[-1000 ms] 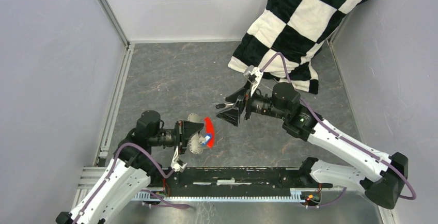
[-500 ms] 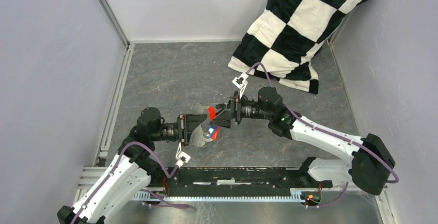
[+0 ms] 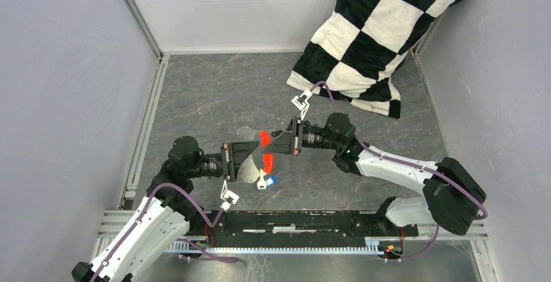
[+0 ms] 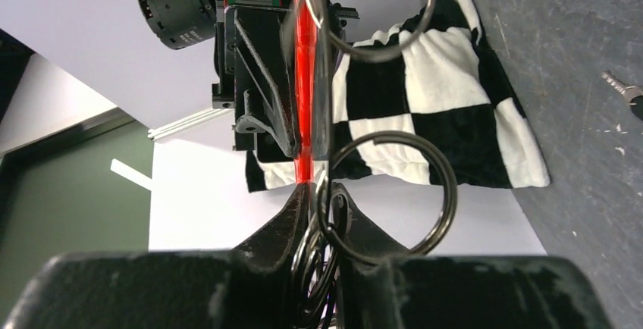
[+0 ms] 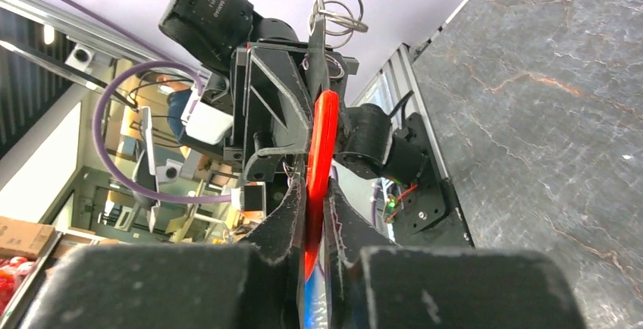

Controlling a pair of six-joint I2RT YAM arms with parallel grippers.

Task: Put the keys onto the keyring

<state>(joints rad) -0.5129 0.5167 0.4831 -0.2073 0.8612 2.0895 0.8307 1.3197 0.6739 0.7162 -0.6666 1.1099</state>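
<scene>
Swinging in from beside the checkered cloth (image 3: 364,41), the right pincer (image 3: 268,150) is now meeting the left pincer (image 3: 253,165), where a second ago the two were slightly apart. From above, it is crossing the red tag (image 3: 263,138) of the keyring (image 3: 267,162) over the grey surface (image 3: 214,93). The blue-headed key (image 3: 270,180) is sitting nearer the arm bases than before, just beside the left pincer. Whether it is hanging or lying there is unclear.

From the left wrist, the left pincer (image 4: 315,211) is squeezing shut on the keyring's dark wire rings (image 4: 388,192). The red tag (image 4: 303,79) is standing edge-on above it, clamped by the right pincer (image 4: 292,143). A small metal piece (image 4: 616,85) is lying on the surface, too small to name.

From the right wrist, the right pincer (image 5: 315,192) is pinching the red tag (image 5: 324,139), with the left pincer (image 5: 315,79) facing it and silver rings (image 5: 337,10) showing above.

Both arms are now sharing the keyring, probably steadying it so a ring can be opened for a key. The black-headed key is not showing clearly anywhere.
</scene>
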